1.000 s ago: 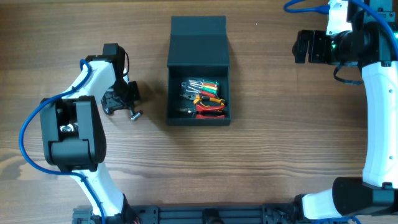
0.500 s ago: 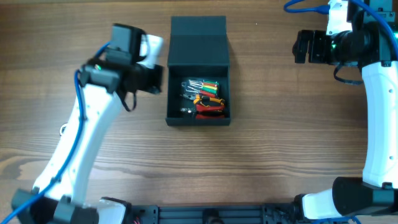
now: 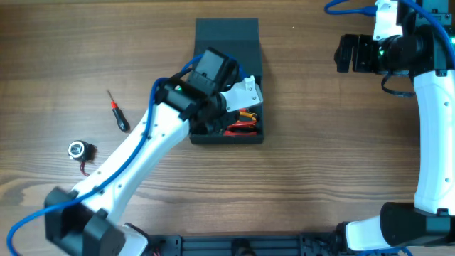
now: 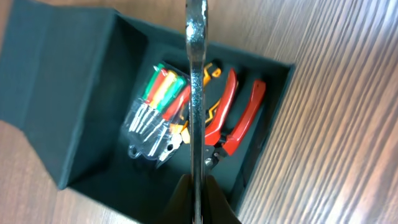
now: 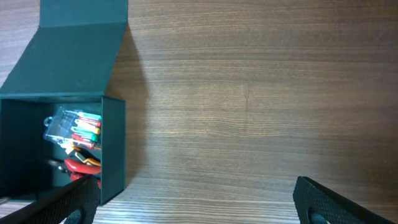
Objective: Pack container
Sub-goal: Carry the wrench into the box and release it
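L arm (image 3: 135, 156) has swung from the desk's (image 3: 320, 178) left side to over the container (image 3: 226, 39), mid-desk, lid open. Far left: round metal part (image 3: 79, 149), small screwdriver (image 3: 117, 112). L pincer (image 4: 196, 198) grips a flat silver tool (image 4: 196, 74) above red pliers (image 4: 239, 121) inside. R pincer (image 5: 198, 202) gapes empty, far right.

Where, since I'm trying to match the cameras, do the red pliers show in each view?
Overhead: pliers at the box's near end, partly under the left arm.
Left wrist: right of centre, in the box, beside the metal tool the fingers hold.
Right wrist: lower left, inside the box.
Shared landmark: the box's open lid, top centre, upper left, top left.
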### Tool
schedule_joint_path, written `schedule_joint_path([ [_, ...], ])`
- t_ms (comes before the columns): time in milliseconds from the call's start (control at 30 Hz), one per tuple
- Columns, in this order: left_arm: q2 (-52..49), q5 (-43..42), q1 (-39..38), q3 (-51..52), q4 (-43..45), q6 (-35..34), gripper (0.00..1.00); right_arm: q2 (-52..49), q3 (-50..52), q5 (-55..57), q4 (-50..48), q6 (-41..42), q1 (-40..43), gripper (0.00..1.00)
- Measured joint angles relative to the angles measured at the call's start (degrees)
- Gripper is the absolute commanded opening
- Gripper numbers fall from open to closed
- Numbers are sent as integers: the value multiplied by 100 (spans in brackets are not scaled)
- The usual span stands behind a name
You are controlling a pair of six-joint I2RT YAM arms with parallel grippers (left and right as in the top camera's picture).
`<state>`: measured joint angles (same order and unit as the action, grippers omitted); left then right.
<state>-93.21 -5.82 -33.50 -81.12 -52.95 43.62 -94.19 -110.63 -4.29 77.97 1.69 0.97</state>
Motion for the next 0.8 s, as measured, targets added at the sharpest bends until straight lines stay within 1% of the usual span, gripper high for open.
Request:
schedule_joint_path([
  [167, -531, 61, 31, 0, 149, 280, 4, 0, 0, 0, 0, 0, 0, 100],
  [367, -1235, 107, 136, 0, 225, 396, 5, 0, 0, 0, -2, 0, 0, 100],
  [467, -1434, 129, 190, 0, 225, 422, 18, 0, 0, 0, -2, 0, 0, 100],
  [533, -1508, 136, 232, 0, 223, 433, 24, 0, 0, 0, -2, 0, 0, 100],
  [600, -1541, 142, 289, 0, 221, 428, 36, 0, 0, 2, -2, 0, 0, 100],
  [667, -1554, 149, 352, 0, 221, 428, 42, 0, 0, 2, -2, 0, 0, 100],
  [700, -1554, 151, 374, 0, 221, 407, 43, 0, 0, 0, -2, 0, 0, 100],
  [767, -1554, 146, 415, 0, 205, 369, 52, 0, 0, 2, -2, 0, 0, 100],
  [800, -1556, 149, 431, 0, 181, 361, 53, 0, 0, 2, -2, 0, 0, 100],
])
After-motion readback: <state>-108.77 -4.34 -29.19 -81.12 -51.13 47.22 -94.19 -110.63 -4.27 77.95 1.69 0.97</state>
